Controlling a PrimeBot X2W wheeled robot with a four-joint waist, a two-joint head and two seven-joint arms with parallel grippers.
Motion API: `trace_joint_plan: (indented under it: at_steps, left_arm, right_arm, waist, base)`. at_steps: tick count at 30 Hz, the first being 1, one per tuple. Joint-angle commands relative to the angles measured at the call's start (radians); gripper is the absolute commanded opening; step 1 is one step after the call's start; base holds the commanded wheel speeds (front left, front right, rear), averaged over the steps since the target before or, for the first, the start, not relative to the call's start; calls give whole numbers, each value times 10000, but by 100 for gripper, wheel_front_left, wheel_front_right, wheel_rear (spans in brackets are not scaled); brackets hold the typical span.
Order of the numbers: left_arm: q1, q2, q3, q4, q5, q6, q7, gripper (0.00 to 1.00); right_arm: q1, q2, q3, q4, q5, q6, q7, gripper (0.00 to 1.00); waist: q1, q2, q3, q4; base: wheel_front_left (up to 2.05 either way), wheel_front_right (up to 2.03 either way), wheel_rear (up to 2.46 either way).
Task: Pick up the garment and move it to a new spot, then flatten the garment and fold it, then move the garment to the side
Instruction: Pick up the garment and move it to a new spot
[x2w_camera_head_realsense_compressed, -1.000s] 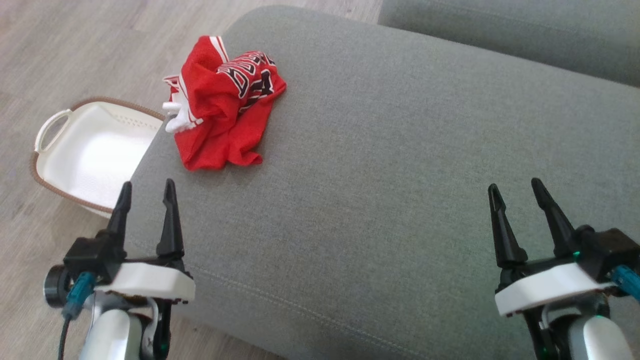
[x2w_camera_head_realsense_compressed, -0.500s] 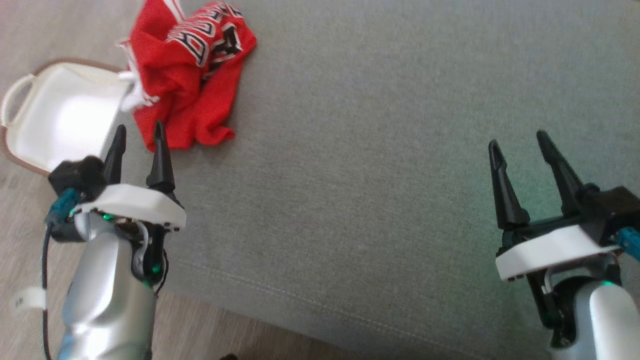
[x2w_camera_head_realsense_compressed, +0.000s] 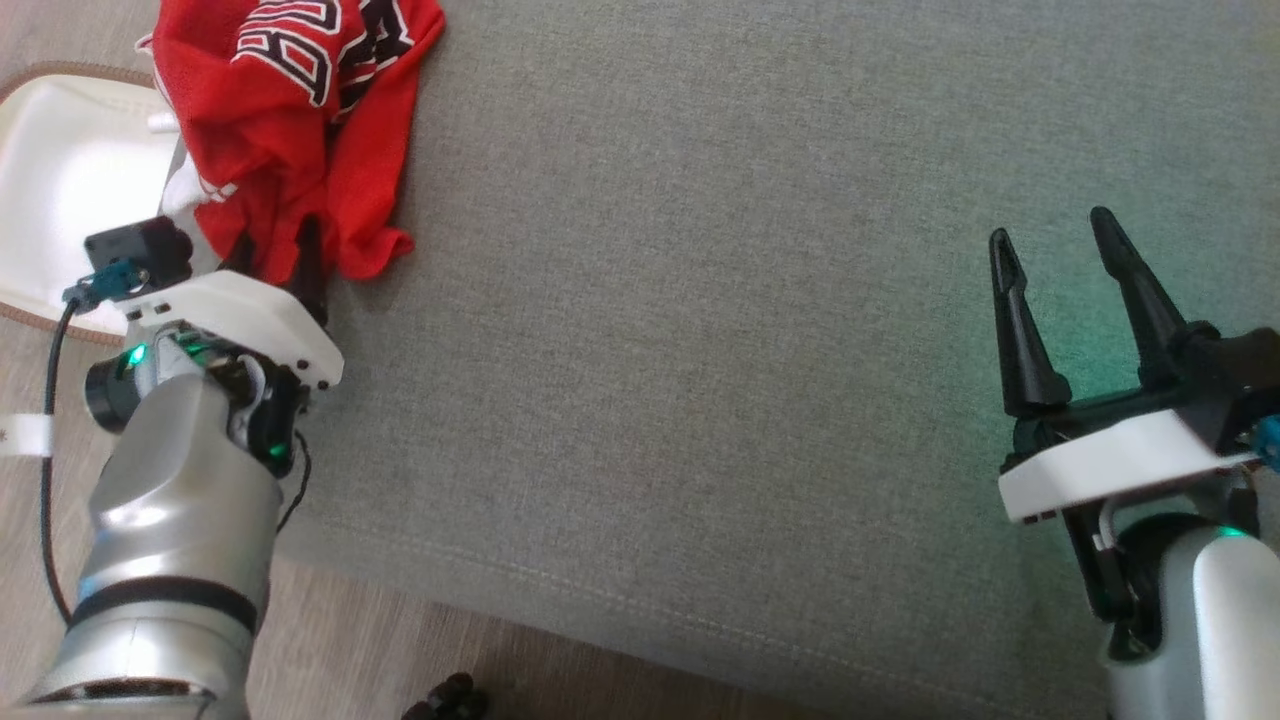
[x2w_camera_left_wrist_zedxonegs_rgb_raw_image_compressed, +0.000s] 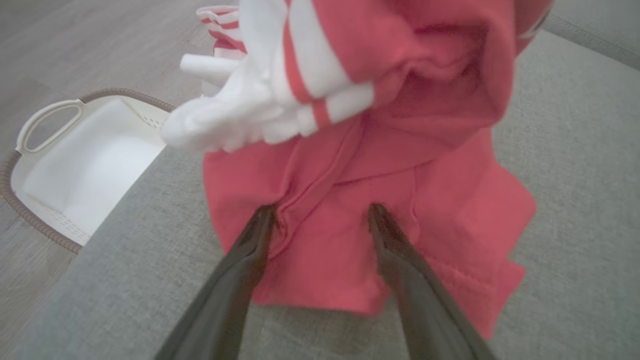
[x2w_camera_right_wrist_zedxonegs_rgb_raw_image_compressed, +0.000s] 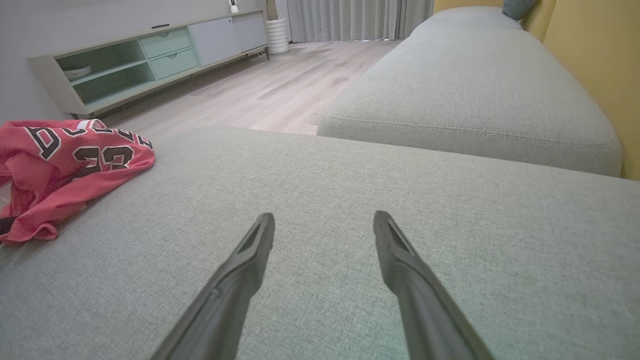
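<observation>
Just beyond the open left hand (x2w_camera_left_wrist_zedxonegs_rgb_raw_image_compressed: 321, 209), against its fingertips, the red garment (x2w_camera_left_wrist_zedxonegs_rgb_raw_image_compressed: 450, 190).

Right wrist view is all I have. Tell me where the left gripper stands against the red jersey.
Observer: The left gripper is open. Its fingers straddle the near hem of the jersey, with the tips at the fabric and nothing pinched.
Operator: Report what lies beside the cushion on that side.
Observer: A white basket with a brown rim sits on the floor beside the left edge of the cushion.
Operator: Describe the part of the jersey I can't see.
Observer: A wad of white-and-red striped trim is bunched on top, on the basket side.
</observation>
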Motion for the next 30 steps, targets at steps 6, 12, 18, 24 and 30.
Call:
trace_joint_plan:
  at_steps: [6, 12, 18, 24, 30]
  left_arm:
    - [-396, 952, -132, 103, 389, 118, -812, 0]
    - [194, 1320, 118, -2139, 884, 679, -907, 0]
    - [1582, 1440, 548, -5344, 1482, 1024, -910, 0]
    - [2957, 1360, 724, -7868, 1823, 1146, -911, 0]
    - [4277, 1151, 446, -9906, 1953, 1172, -879, 0]
  right_arm:
    - [-110, -33, -91, -301, 231, -7, -154, 100]
    - [79, -33, -347, -157, 423, -7, -426, 100]
    - [394, -33, -334, 127, 816, -7, -731, 100]
    - [750, -33, -287, 416, 1222, -7, -1065, 100]
    - [1084, -33, -253, 563, 1574, -7, -1326, 100]
  waist:
    - [-1, 0, -264, -25]
    - [-1, 0, -965, 26]
    - [-1, 0, -1854, 2]
    - [-1, 0, -2623, -208]
    - [-1, 0, -3045, -722]
  base:
    - [0, 0, 0]
    - [0, 0, 0]
    - [0, 0, 0]
    - [0, 0, 0]
    - [0, 0, 0]
